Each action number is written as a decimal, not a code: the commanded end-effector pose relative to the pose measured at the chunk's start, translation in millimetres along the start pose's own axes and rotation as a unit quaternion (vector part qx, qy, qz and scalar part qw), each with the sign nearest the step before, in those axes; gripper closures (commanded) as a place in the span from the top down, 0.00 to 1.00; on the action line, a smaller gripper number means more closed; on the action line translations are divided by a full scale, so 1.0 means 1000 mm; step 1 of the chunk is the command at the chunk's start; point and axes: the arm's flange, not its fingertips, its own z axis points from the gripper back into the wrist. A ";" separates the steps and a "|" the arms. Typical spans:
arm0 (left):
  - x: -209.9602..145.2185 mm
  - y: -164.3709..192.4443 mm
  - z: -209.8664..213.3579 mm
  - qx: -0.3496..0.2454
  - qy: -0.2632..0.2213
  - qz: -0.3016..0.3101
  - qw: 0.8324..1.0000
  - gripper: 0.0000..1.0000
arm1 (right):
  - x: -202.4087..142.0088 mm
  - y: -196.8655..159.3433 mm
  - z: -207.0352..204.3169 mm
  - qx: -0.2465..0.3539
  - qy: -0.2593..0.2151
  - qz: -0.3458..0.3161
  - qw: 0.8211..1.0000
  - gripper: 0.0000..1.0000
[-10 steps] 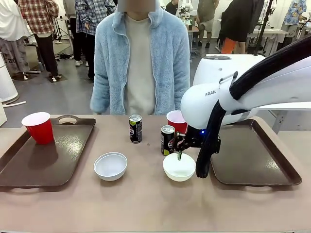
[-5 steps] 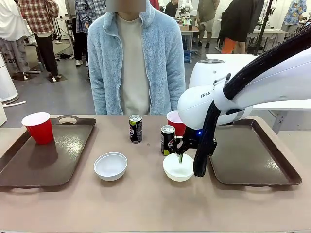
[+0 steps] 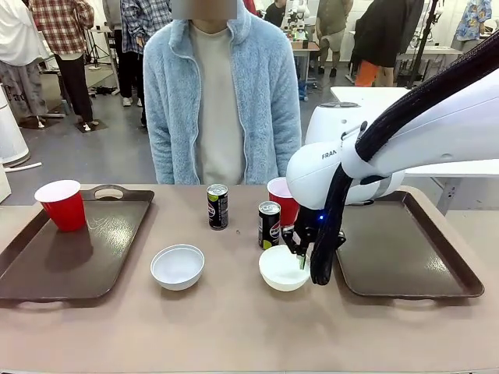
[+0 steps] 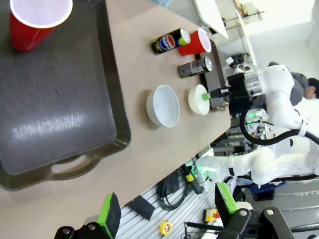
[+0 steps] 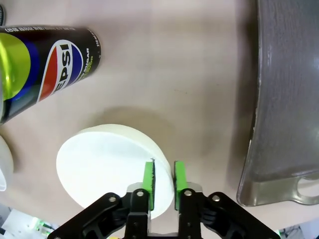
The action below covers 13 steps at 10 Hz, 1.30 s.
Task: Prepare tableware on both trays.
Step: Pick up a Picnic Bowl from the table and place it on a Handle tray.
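Observation:
In the front view my right gripper (image 3: 301, 257) points down at the near-right rim of a shallow white bowl (image 3: 282, 269). The right wrist view shows my right gripper (image 5: 163, 172) shut on the rim of this bowl (image 5: 107, 167), which passes between the green pads (image 5: 148, 181). Behind it stand a dark can (image 3: 269, 224) and a red cup (image 3: 282, 199). A second can (image 3: 217, 206) and a second white bowl (image 3: 178, 266) sit mid-table. The left tray (image 3: 70, 257) holds a red cup (image 3: 61, 205). The right tray (image 3: 398, 241) is bare. My left gripper (image 4: 167, 206) hangs open short of the left tray (image 4: 55, 99).
A person in a light blue fleece jacket (image 3: 214, 101) stands at the far edge of the table, hands out of sight. The right tray's rim (image 5: 249, 149) lies close beside the held bowl. A can (image 5: 50, 69) stands just beyond the bowl.
My right gripper has dropped onto the bowl's rim and closed on it. The bowl has shifted slightly left. The person has straightened a little.

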 end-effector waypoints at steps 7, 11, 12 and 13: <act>-0.001 0.000 0.002 -0.003 -0.002 0.002 1.000 1.00 | -0.044 -0.005 0.078 -0.064 0.002 0.032 0.997 0.00; -0.001 0.000 0.002 -0.003 -0.002 0.002 1.000 1.00 | -0.035 -0.077 0.120 -0.043 -0.003 0.008 0.999 0.00; -0.001 0.000 0.002 -0.003 -0.002 0.002 1.000 1.00 | -0.025 -0.111 0.127 -0.037 -0.006 0.000 0.999 0.00; -0.001 0.000 0.002 -0.003 -0.002 0.002 1.000 1.00 | -0.015 -0.142 0.135 -0.033 -0.017 -0.013 0.999 0.00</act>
